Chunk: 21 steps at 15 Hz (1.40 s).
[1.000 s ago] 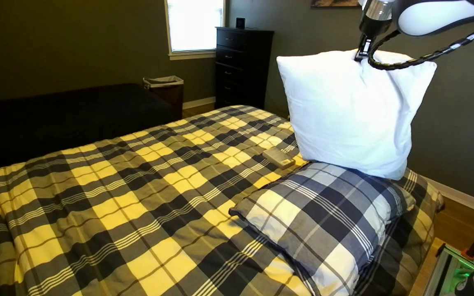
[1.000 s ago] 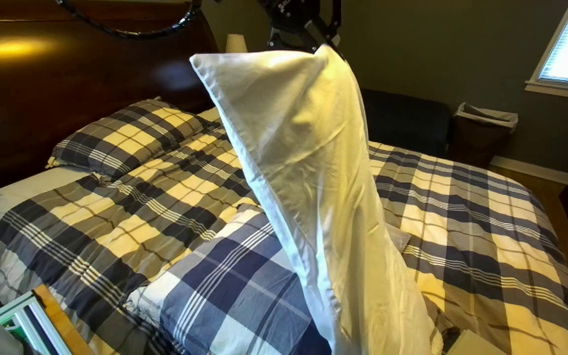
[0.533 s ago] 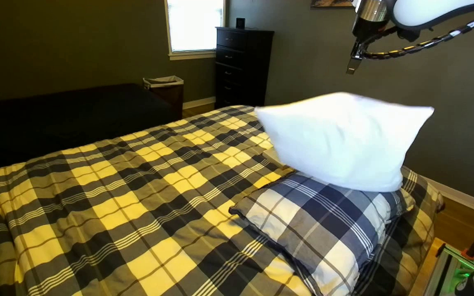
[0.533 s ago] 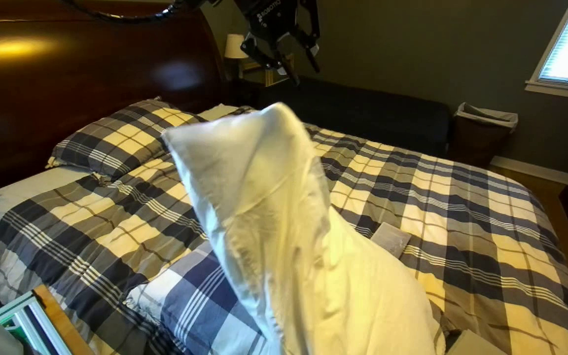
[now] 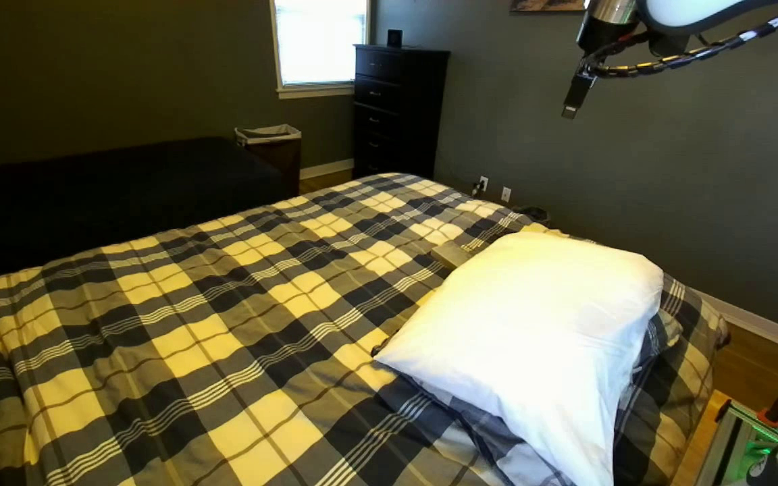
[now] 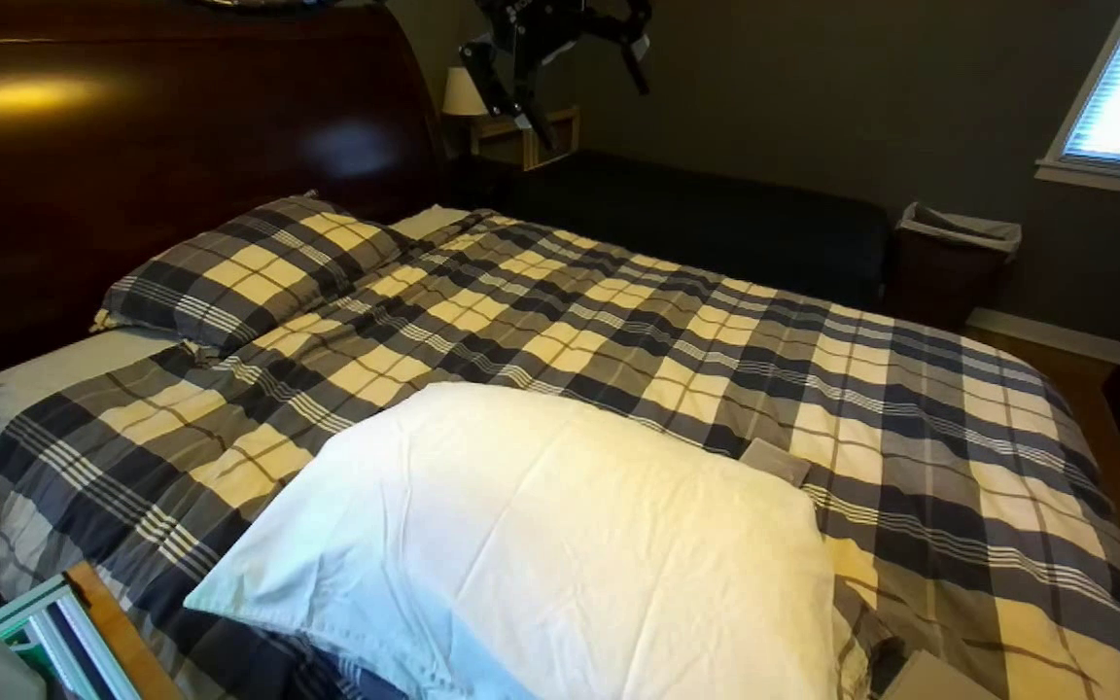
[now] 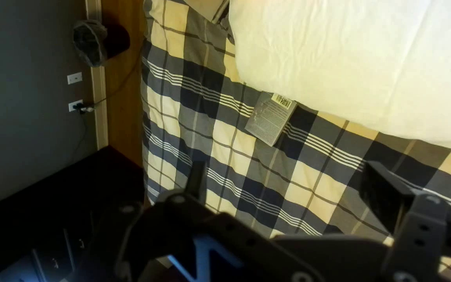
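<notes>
A white pillow (image 5: 537, 324) lies flat on top of a plaid pillow (image 5: 517, 460), covering most of it, near the bed's edge. The same white pillow (image 6: 560, 525) fills the near part of the bed in an exterior view, and part of it (image 7: 347, 58) shows at the upper right of the wrist view. High above the bed, clear of the pillow, my gripper (image 6: 595, 115) hangs with its fingers wide apart and nothing between them. Looking down through the gripper (image 7: 285, 168), I see plaid cover. A small grey book or box (image 7: 270, 117) with a barcode rests against the white pillow's edge.
A plaid duvet (image 5: 227, 324) covers the bed. Another plaid pillow (image 6: 249, 272) leans by the dark wooden headboard (image 6: 181, 146). Beyond the bed stand a hamper (image 5: 269, 145) and a black dresser (image 5: 399, 111). A metal-framed mount (image 5: 733, 439) stands beside the bed.
My gripper held the white pillow upright by its top edge one second ago. It let go and moved slightly sideways, its fingers spreading, and the pillow dropped flat onto the plaid one.
</notes>
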Motion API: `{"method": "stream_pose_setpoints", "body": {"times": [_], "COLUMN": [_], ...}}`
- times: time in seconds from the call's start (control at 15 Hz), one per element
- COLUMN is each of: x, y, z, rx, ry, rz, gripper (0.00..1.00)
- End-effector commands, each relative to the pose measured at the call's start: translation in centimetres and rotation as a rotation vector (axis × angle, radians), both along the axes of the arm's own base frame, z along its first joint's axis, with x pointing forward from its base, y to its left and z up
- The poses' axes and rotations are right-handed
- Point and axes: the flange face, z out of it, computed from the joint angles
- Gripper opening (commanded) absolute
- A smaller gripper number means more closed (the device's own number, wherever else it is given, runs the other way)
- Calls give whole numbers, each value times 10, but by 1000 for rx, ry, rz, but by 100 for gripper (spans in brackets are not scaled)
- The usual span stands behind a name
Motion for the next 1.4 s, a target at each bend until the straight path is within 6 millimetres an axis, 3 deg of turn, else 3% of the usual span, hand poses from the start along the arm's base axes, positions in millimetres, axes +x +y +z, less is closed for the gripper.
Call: {"method": "stream_pose_setpoints", "body": {"times": [0.0,0.33,0.73,1.33], "x": [6,-1,-24,-21], "y": [-2,-7,-23,-22], "z": [13,24,18,16], "rx": [111,311,238,256], "ry": [-5,75,204,188], "rz": [-34,-121,-202,-195], "gripper": [100,100,100,100]}}
